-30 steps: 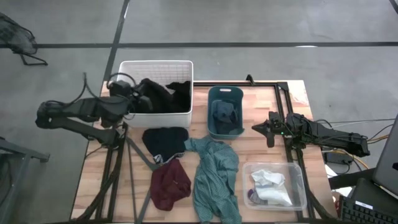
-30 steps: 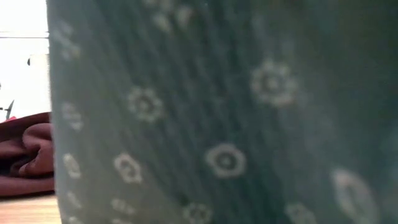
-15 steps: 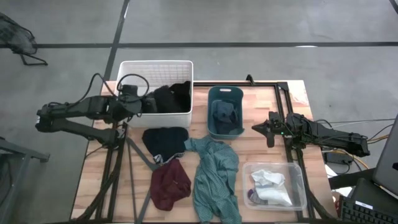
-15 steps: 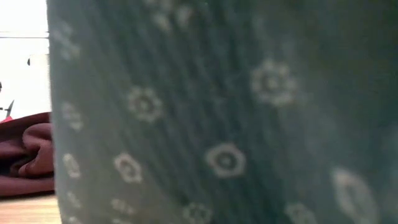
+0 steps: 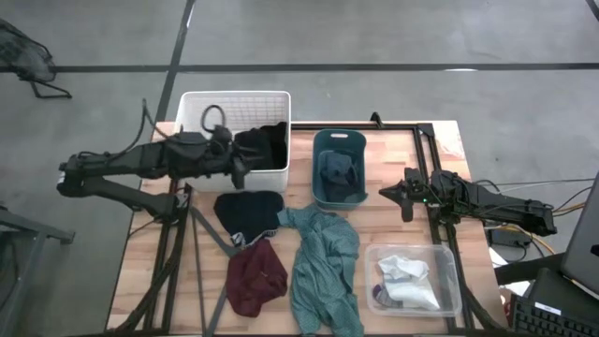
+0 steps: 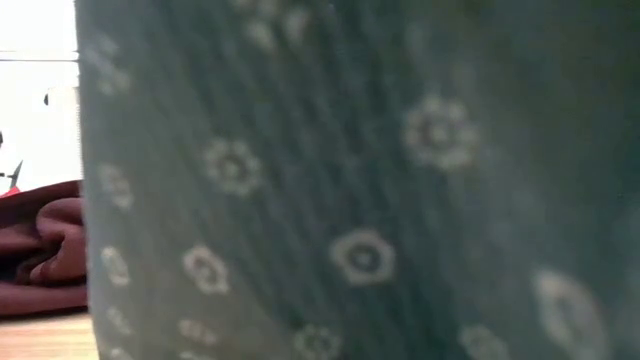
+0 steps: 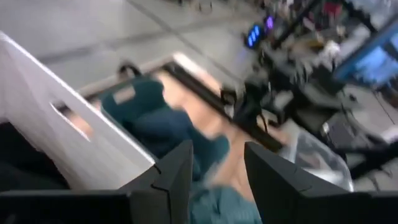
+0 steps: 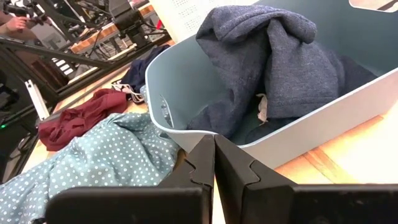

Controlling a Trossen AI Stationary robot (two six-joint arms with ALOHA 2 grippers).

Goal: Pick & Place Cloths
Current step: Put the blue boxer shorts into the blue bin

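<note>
Where teal cloth blocks low view, overhead shows black cloth binned

A wooden bench carries three rigid containers: a white perforated bin at its far left corner, a teal bin beside it near the middle, and a clear plastic box at the near right corner. A black metal frame runs along the bench's right side. The grey floor beyond is crossed by a dark line. Cables trail off the bench's right edge toward a keyboard in the lower right corner, and a dark stand sits at the far upper left.
</note>
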